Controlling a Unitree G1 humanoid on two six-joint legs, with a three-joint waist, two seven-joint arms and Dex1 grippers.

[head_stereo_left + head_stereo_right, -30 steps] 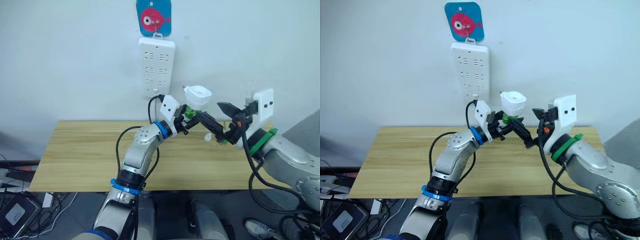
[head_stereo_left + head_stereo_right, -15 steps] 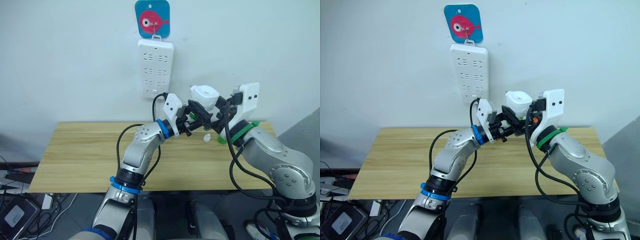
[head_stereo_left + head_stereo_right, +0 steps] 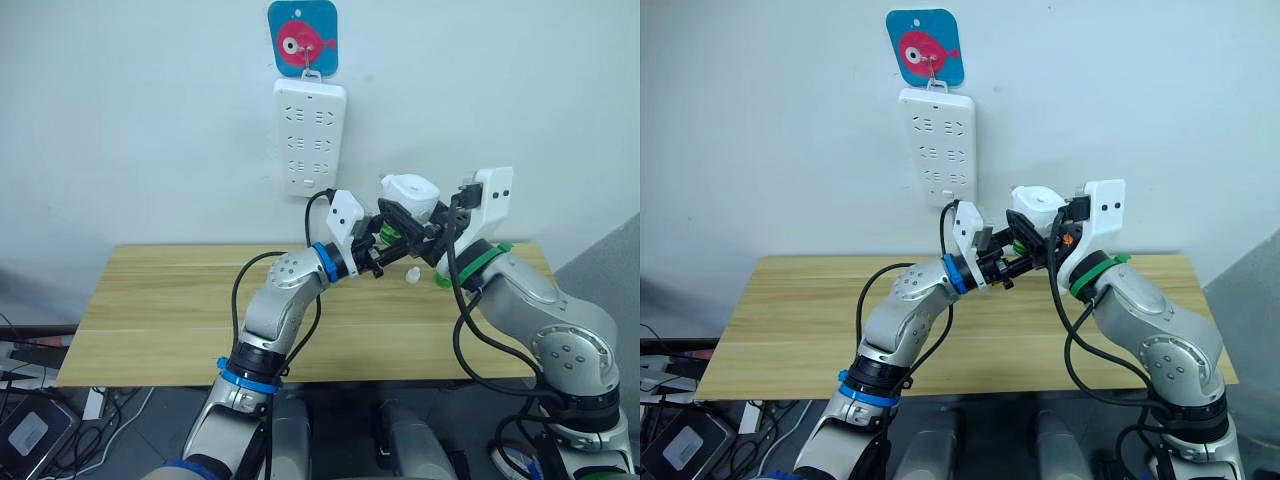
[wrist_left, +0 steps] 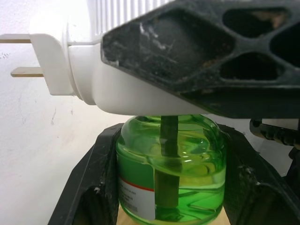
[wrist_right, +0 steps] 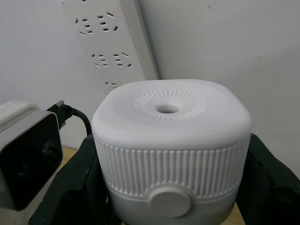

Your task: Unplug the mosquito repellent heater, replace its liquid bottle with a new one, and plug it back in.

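Observation:
The mosquito repellent heater (image 3: 410, 189) is a white rounded unit held in the air above the table's back right, in front of the wall. My right gripper (image 3: 408, 214) is shut on its ribbed sides; the right wrist view shows the heater (image 5: 171, 136) between the black fingers (image 5: 70, 183), vent hole up. Under it hangs the green liquid bottle (image 4: 171, 159), still joined to the heater, with its wick running up inside. My left gripper (image 3: 384, 238) is shut on that bottle. The two metal prongs (image 4: 18, 40) stick out free, toward the wall.
A long white power strip (image 3: 310, 138) hangs on the wall under a blue fish tag (image 3: 302, 38), just left of the heater. A small white cap (image 3: 413, 274) and a green item (image 3: 443, 279) lie on the wooden table (image 3: 170, 300) below the grippers.
My right gripper was open and just to the right of the heater a second ago. It has swung in to the left and shut on the heater. The left gripper has kept hold of the bottle.

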